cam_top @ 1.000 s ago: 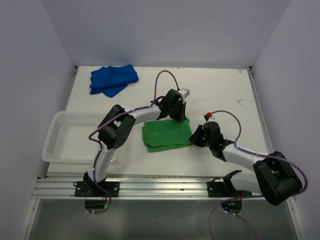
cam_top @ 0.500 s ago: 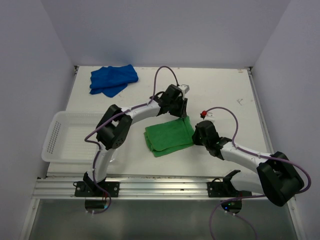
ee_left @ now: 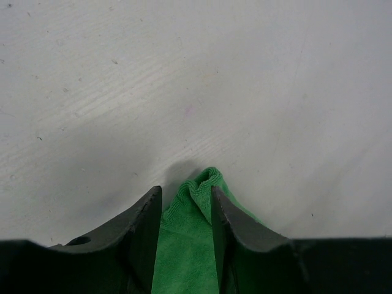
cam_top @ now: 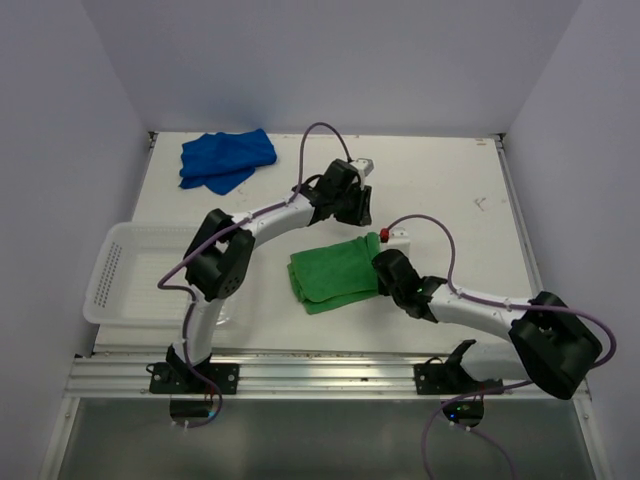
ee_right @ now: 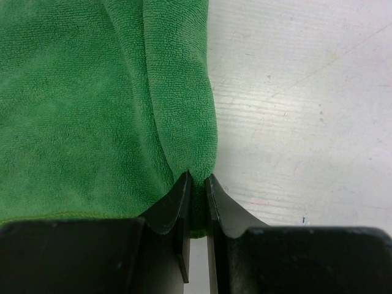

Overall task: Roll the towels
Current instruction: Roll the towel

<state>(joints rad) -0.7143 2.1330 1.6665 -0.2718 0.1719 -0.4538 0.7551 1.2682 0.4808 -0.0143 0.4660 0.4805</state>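
Observation:
The green towel (cam_top: 330, 272) lies folded and flat in the middle of the table. My right gripper (cam_top: 378, 268) is at its right edge, shut on a rolled fold of the green towel (ee_right: 79, 104), which is pinched between the fingertips of the right gripper (ee_right: 197, 180). My left gripper (cam_top: 357, 222) hovers at the towel's far right corner. In the left wrist view the left gripper (ee_left: 185, 195) stands open, and the corner of the green towel (ee_left: 184, 245) lies loose between the jaws. The blue towel (cam_top: 227, 158) sits crumpled at the far left.
A white perforated basket (cam_top: 108, 262) stands at the left edge of the table, close to the left arm's elbow. Grey walls enclose the table on three sides. A metal rail runs along the near edge by the arm bases.
The left gripper has opened, let go of the green towel's far corner and drawn back. The right gripper has turned at the towel's right edge, still gripping it.

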